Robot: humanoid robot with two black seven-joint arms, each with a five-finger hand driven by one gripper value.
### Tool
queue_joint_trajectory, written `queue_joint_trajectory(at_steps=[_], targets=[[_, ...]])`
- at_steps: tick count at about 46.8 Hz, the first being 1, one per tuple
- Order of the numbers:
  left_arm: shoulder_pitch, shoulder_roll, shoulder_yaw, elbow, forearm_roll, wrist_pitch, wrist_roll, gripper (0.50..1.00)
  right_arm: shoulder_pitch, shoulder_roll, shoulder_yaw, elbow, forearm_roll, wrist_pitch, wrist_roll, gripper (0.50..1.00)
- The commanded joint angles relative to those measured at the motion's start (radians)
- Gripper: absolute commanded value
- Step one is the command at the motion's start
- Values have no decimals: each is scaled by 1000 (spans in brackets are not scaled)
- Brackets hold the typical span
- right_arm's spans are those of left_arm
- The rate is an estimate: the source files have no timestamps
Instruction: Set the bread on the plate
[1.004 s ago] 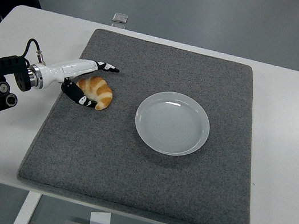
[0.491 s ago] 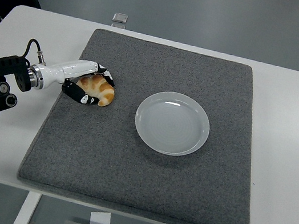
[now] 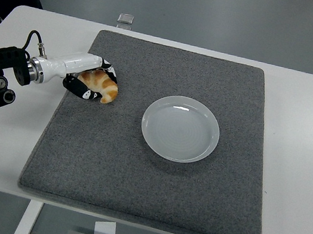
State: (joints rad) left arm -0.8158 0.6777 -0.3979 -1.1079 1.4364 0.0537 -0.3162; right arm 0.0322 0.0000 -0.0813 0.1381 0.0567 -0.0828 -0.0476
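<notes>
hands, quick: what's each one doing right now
Left hand: shut on the golden-brown croissant-shaped bread, over the grey felt mat.
Right hand: not in view.

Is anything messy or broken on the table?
Nothing stands out. The bread sits in the left hand near the grey mat's left edge, and the white plate lies flat, empty and whole mid-mat.

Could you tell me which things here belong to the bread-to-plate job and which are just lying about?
Job: bread, held by the left hand; empty plate.
Lying about: grey mat; small clear item at the table's far edge.
</notes>
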Motion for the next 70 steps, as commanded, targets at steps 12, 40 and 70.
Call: queue_joint_trajectory(at_steps=[12, 40, 70], targets=[[-123, 32, 4, -7, -11, -14, -1, 500, 0, 0, 0, 0, 0, 0, 0, 954], [-417, 57, 1, -15, -11, -173, -1, 500, 0, 0, 0, 0, 0, 0, 0, 952], [-465, -105, 1, -116, -11, -216, -1, 500, 0, 0, 0, 0, 0, 0, 0, 952]])
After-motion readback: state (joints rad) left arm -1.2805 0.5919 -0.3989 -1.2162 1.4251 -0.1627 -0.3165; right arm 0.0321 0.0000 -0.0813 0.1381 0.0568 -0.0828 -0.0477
